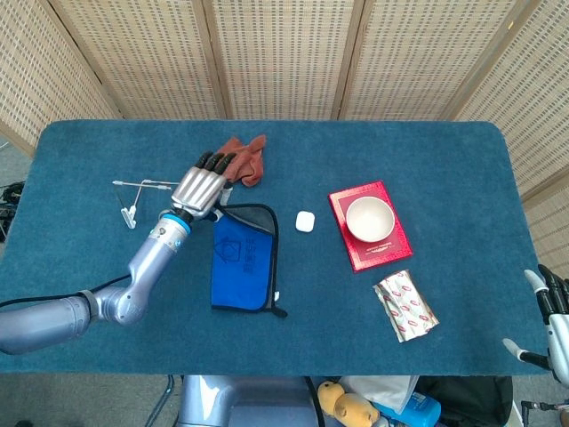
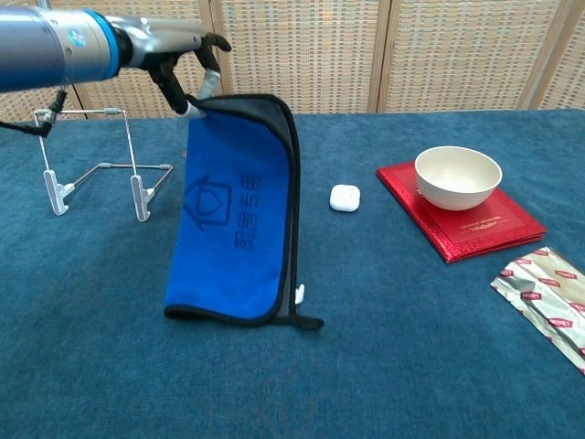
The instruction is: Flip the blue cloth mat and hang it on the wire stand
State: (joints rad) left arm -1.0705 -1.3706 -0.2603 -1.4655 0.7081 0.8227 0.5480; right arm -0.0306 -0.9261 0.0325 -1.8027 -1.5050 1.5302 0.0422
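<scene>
My left hand [image 1: 201, 187] [image 2: 178, 57] pinches the top corner of the blue cloth mat [image 1: 242, 260] [image 2: 236, 215] and holds it up. The mat slopes down, black-edged, with its printed house logo facing the chest view, and its lower end trails on the table. The wire stand [image 1: 133, 199] [image 2: 91, 169] is to the left of the mat, apart from it. My right hand [image 1: 551, 316] shows only at the lower right edge of the head view, fingers spread, holding nothing.
A rust-coloured rag [image 1: 240, 158] lies behind the mat. A small white case [image 1: 304, 221] [image 2: 345, 198], a cream bowl [image 1: 369, 218] [image 2: 457, 176] on a red book [image 1: 384, 249] [image 2: 494, 224], and a foil packet [image 1: 404, 305] [image 2: 548, 297] lie to the right.
</scene>
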